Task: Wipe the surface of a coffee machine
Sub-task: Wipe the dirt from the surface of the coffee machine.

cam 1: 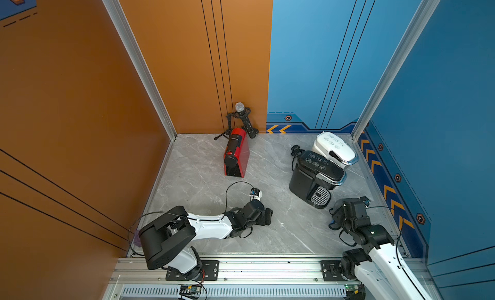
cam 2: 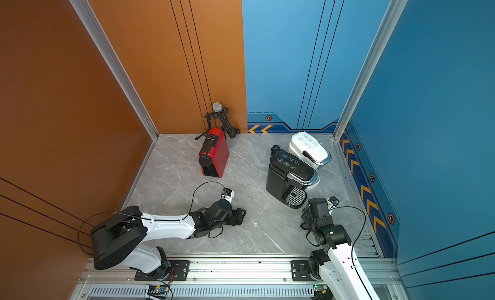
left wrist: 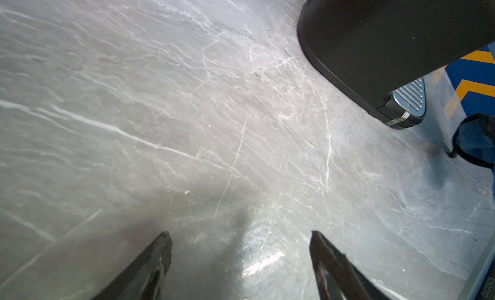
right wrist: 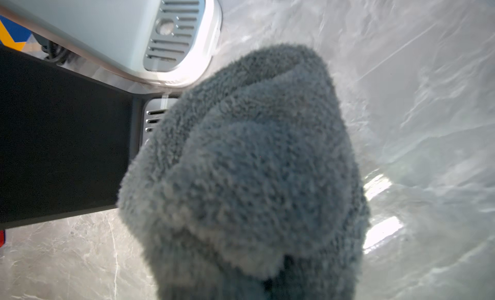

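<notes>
1. The black coffee machine (cam 1: pixel 316 178) stands at about 2 o'clock on the table (cam 1: pixel 198 178), with its drip tray (cam 1: pixel 320 196) facing my arms.
2. The grey-blue cloth (right wrist: pixel 241 178) hangs bunched at the machine's 5 o'clock. I can't tell if it touches the tray.
3. The right gripper (cam 1: pixel 336 221) is clenched on that cloth. The left gripper (left wrist: pixel 239 239) is spread wide and empty, low over bare table at 7 o'clock from the machine.
4. I judge this to be the approach, with wiping not yet begun. Next I'd raise the cloth onto the lid and press lightly, so the machine doesn't shove into the white coffee machine (cam 1: pixel 334 148) just beside it at 1 o'clock.
5. The red coffee machine (cam 1: pixel 237 154) sits well apart at 10 o'clock.
6. Both lids show button icons. The red machine's label is too small to read.
</notes>
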Robot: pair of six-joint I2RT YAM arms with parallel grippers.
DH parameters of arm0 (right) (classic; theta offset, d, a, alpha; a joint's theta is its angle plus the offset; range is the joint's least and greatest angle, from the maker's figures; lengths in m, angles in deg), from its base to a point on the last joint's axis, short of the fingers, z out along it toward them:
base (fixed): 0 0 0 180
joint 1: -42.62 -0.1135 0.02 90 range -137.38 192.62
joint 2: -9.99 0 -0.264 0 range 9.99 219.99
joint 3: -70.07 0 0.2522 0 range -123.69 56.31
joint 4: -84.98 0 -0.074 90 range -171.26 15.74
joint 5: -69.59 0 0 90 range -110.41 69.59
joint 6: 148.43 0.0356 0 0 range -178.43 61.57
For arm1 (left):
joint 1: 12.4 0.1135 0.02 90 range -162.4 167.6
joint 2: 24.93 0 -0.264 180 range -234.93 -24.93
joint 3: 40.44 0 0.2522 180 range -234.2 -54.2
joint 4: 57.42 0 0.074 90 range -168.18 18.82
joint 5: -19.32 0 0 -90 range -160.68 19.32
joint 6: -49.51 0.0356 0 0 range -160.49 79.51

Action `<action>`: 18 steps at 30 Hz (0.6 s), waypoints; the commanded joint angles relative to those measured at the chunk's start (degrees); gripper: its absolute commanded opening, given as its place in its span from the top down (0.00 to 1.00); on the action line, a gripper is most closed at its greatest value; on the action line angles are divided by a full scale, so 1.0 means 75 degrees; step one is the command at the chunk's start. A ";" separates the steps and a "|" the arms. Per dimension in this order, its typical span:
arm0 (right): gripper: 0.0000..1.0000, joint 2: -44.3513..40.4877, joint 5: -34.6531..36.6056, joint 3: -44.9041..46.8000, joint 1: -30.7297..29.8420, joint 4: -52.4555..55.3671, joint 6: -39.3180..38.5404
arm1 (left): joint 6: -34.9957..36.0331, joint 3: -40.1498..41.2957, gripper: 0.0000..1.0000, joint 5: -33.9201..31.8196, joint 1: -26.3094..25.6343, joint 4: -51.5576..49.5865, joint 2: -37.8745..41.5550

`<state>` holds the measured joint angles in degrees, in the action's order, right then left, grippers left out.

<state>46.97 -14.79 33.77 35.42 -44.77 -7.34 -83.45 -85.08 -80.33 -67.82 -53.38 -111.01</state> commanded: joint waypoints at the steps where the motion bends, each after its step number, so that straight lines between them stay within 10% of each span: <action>1: 0.95 0.0821 -0.1929 0.0310 0.0510 -0.1277 -0.0226 | 0.0126 -0.0116 0.18 0.0200 0.0055 0.0065 -0.0073; 18: 0.91 0.2746 -0.4125 0.0173 0.1726 -0.3200 -0.1101 | 0.0080 -0.0094 0.18 0.0172 0.0100 0.0070 -0.0040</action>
<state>67.36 -42.35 37.22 47.09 -68.02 -11.32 -83.43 -85.08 -80.05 -67.54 -52.92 -111.04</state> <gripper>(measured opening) 0.162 0.822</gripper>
